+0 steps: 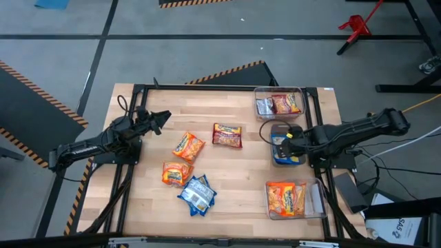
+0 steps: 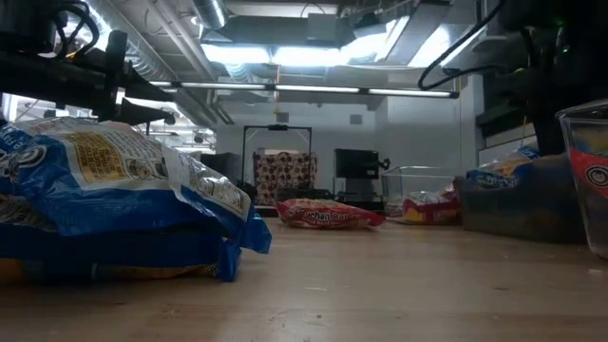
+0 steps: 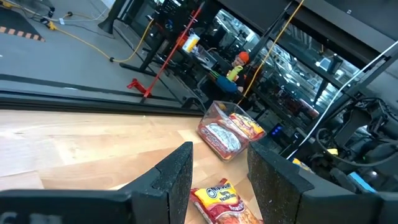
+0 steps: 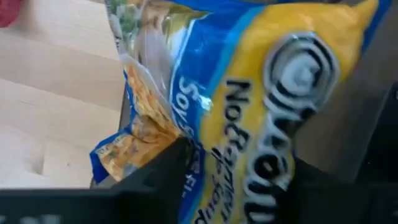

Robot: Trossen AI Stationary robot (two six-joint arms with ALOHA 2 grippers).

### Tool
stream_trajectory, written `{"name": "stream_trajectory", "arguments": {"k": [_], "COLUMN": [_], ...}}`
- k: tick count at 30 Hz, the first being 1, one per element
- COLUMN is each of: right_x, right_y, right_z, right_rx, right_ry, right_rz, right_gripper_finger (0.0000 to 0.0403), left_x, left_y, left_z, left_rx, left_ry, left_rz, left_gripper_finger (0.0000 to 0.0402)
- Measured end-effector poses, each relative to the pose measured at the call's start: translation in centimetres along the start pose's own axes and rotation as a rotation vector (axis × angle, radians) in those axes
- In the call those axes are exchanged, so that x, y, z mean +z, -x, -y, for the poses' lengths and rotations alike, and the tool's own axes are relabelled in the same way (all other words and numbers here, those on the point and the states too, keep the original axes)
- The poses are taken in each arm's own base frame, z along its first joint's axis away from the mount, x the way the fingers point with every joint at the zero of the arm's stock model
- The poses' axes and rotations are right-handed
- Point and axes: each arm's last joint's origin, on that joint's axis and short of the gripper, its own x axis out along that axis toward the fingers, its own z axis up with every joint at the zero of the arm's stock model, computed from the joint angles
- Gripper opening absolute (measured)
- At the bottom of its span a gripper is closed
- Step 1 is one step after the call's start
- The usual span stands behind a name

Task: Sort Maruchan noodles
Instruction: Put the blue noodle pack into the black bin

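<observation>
Loose Maruchan noodle packets lie flat on the wooden table: two orange ones (image 1: 188, 146) (image 1: 176, 173), a dark red one (image 1: 227, 135) and blue ones stacked (image 1: 198, 194). My right gripper (image 1: 284, 143) points down into the middle clear bin (image 1: 275, 129) at the table's right, fingers apart around a blue-and-yellow packet (image 4: 249, 99) that lies in that bin. My left gripper (image 1: 160, 121) hovers open over the table's left side, level, with nothing between its fingers (image 3: 180, 177). My right gripper comes from above with its fingers (image 4: 158, 177) on either side of the blue-and-yellow packet's end (image 4: 211, 168). The packet fills the gap between them; I cannot tell whether they touch it.
A far bin (image 1: 256, 91) holds a dark red packet and a silvery one. A near bin (image 1: 317, 200) holds orange packets. All three bins line the table's right edge. Bare wood lies between the loose packets and the bins. A black frame runs around the table.
</observation>
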Motion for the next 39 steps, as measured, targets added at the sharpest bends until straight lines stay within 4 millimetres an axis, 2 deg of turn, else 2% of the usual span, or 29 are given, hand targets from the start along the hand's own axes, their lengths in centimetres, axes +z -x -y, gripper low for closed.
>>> {"name": "stream_trajectory", "arguments": {"k": [3, 7, 10, 14, 22, 24, 29, 39], "right_x": [0.2, 0.8, 1.1, 1.2, 1.3, 1.3, 1.3, 0.4], "right_y": [1.1, 3.1, 4.4, 4.8, 4.8, 4.8, 4.3, 0.2], "right_z": [-0.1, -0.3, -0.5, -1.1, -1.0, -1.1, -1.0, 0.0], "right_rx": [0.023, 0.024, 0.027, 0.073, 0.067, 0.077, 0.066, 0.04], "right_ry": [-0.007, -0.011, -0.013, -0.018, -0.016, -0.011, -0.011, -0.04], "right_rz": [0.027, 0.12, 0.164, 0.181, 0.221, 0.219, 0.222, 0.121], "right_gripper_finger": [0.0185, 0.0184, 0.0172, 0.0134, 0.0024, 0.0006, 0.0012, 0.0005], "left_x": [0.0, 0.0, 0.0, 0.0, 0.0, 0.0, 0.1, 0.1], "left_y": [0.0, 0.0, 0.0, 0.0, 0.0, 0.0, 0.0, 0.0], "left_z": [0.0, 0.0, -0.1, -0.1, -0.1, -0.1, -0.1, -0.1], "left_rx": [0.002, 0.009, 0.017, 0.017, 0.018, 0.018, 0.025, 0.037], "left_ry": [0.0, -0.001, -0.001, 0.0, 0.0, 0.0, 0.0, 0.0], "left_rz": [0.001, 0.006, 0.012, 0.013, 0.014, 0.014, 0.02, 0.029], "left_gripper_finger": [0.0147, 0.0147, 0.0147, 0.0147, 0.0147, 0.0147, 0.0147, 0.0147]}}
